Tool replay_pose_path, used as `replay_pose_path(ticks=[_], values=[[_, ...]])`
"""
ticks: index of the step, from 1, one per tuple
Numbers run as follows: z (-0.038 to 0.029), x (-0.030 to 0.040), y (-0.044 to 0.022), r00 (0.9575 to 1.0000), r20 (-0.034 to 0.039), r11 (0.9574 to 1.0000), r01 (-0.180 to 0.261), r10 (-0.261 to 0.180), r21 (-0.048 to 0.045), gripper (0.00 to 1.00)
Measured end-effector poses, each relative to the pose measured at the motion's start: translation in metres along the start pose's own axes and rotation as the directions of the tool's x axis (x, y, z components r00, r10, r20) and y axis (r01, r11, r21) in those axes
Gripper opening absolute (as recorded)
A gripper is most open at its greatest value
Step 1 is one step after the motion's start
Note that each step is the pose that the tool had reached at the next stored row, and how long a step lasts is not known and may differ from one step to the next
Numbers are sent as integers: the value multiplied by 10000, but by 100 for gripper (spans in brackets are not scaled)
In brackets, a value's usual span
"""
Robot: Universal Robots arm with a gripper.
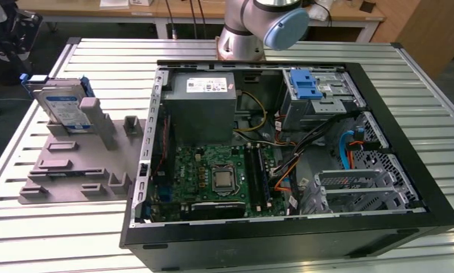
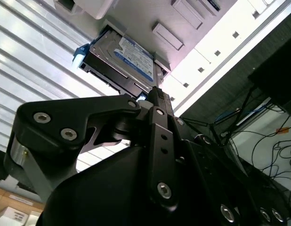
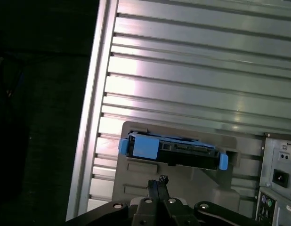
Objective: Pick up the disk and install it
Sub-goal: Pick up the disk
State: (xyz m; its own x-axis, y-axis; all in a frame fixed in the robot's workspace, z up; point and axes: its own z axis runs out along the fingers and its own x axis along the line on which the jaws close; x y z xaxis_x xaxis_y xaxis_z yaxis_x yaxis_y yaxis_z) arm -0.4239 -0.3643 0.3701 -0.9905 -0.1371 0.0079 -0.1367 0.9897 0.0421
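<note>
One disk (image 1: 64,108), upright in one grey holder (image 1: 67,170)

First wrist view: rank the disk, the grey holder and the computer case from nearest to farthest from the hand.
1. Disk, just ahead of the hand.
2. Grey holder, under the disk that stands in it; nearly too close to call with the disk.
3. Computer case, off to one side, clearly farthest.

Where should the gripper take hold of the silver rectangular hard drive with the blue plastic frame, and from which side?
Probably by its upper part, from above. The silver hard drive stands on edge in the grey holder, lower edge seated, so the free flat faces suit the gripper pinching across its thin body.
</note>
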Motion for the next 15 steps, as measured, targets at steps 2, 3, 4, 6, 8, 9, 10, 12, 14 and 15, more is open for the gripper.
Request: replay_pose_path(ticks=[2,3,4,6,8,9,10,12,14,15], values=[[1,0,0,9994,-14,9994,344,-344,2,11],[2,0,0,9987,-22,9987,516,-516,4,11],[2,0,0,9976,-29,9977,685,-685,5,11],[4,0,0,9947,-43,9947,1027,-1027,6,11],[5,0,0,9907,-57,9907,1360,-1360,7,11],[6,0,0,9884,-63,9885,1515,-1515,7,11],[6,0,0,9858,-70,9858,1679,-1679,7,11],[7,0,-1,9804,-83,9805,1967,-1967,8,11],[7,1,-1,9757,-93,9757,2191,-2191,7,11],[7,1,-1,9736,-98,9736,2282,-2282,8,11]])
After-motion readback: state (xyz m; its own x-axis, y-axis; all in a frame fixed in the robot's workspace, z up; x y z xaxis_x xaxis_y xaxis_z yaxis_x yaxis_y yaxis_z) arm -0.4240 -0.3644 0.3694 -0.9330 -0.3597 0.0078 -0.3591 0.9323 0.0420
